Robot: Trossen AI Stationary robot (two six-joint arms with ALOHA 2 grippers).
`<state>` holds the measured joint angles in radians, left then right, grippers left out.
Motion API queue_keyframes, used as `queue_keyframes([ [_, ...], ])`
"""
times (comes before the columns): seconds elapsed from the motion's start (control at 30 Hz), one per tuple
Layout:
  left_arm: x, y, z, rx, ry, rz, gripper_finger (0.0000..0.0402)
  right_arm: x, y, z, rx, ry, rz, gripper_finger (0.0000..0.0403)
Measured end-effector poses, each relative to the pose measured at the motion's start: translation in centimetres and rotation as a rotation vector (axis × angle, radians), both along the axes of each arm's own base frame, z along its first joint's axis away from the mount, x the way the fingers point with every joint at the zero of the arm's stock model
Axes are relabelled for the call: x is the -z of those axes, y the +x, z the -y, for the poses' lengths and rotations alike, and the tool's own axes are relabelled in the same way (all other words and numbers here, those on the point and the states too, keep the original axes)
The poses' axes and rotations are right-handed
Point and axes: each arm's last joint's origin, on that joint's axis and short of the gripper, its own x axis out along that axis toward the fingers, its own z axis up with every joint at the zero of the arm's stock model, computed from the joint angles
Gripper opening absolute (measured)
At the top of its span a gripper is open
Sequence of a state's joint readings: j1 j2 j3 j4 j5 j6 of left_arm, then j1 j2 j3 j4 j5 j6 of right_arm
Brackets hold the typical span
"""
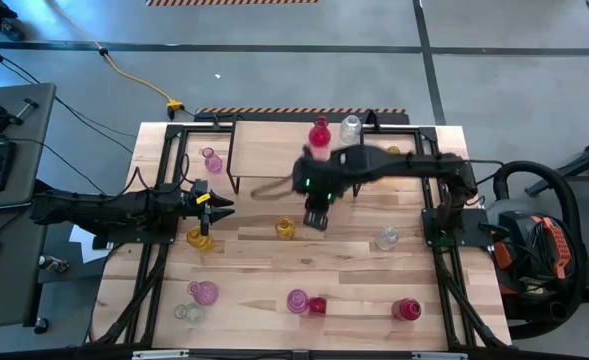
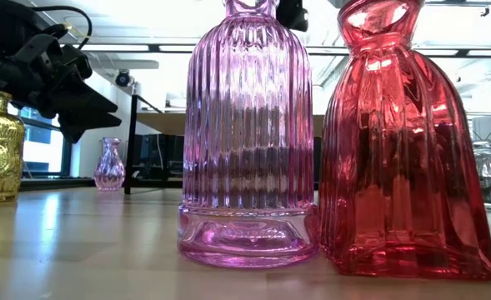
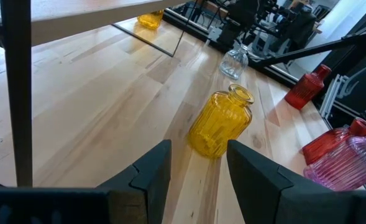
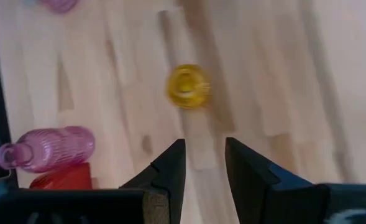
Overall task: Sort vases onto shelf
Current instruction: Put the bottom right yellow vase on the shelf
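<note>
Both grippers are open and touch nothing. My right gripper (image 1: 317, 218) hangs over the table's middle, pointing down, just right of a small yellow vase (image 1: 285, 229); from above that vase (image 4: 187, 86) stands ahead of the open fingers (image 4: 204, 146). My left gripper (image 1: 219, 205) is at the table's left, above an amber vase (image 1: 200, 238), and faces the same yellow vase (image 3: 223, 121) from the left (image 3: 198, 158). The shelf (image 1: 274, 150) at the far side carries a red vase (image 1: 320, 133) and a clear vase (image 1: 351, 127).
More vases stand on the table: pink (image 1: 212, 160) left of the shelf, clear (image 1: 387, 238) at the right, pink (image 1: 297, 300) beside red (image 1: 317, 305) near the front edge, red (image 1: 406, 309) at front right, pink (image 1: 203, 292) and clear (image 1: 186, 312) at front left.
</note>
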<state>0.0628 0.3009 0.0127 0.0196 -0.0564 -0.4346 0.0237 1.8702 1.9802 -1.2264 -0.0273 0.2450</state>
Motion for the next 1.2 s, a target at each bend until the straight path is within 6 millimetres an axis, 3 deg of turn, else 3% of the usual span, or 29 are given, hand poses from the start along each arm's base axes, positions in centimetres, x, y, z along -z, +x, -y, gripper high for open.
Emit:
queue_keyframes([
  [0.13, 0.0, 0.0, 0.0, 0.000, 0.000, -0.001, 0.0147, 1.9, 0.6, -2.9, -0.089, -0.003, 0.038, 0.0094],
  [0.23, 0.0, 0.0, 0.0, 0.000, 0.000, -0.001, 0.0147, 2.5, -0.4, -4.5, -0.113, -0.012, 0.070, 0.0094],
  [0.37, 0.0, 0.0, 0.0, 0.000, 0.000, 0.000, 0.0147, 3.0, -3.9, -5.3, -0.033, -0.061, 0.174, 0.0094],
  [0.5, 0.0, 0.0, 0.0, 0.000, 0.000, -0.001, 0.0147, 4.6, -8.3, -5.7, -0.021, -0.002, 0.371, 0.0094],
  [0.8, 0.0, 0.0, 0.0, 0.000, 0.000, 0.000, 0.0147, 10.7, -16.8, -6.6, -0.119, 0.081, 0.754, 0.0094],
  [0.97, 0.0, 0.0, 0.0, 0.000, 0.000, 0.000, 0.0147, 14.0, -19.6, -6.2, -0.126, 0.063, 0.864, 0.0094],
  [1.1, 0.0, 0.0, 0.0, 0.000, 0.004, 0.000, 0.0147, 15.9, -20.8, -5.8, -0.111, 0.058, 0.862, 0.0094],
  [1.2, 0.0, 0.0, -0.1, 0.002, 0.102, -0.010, 0.0147, 17.2, -21.4, -5.5, -0.096, 0.014, 0.840, 0.0094],
])
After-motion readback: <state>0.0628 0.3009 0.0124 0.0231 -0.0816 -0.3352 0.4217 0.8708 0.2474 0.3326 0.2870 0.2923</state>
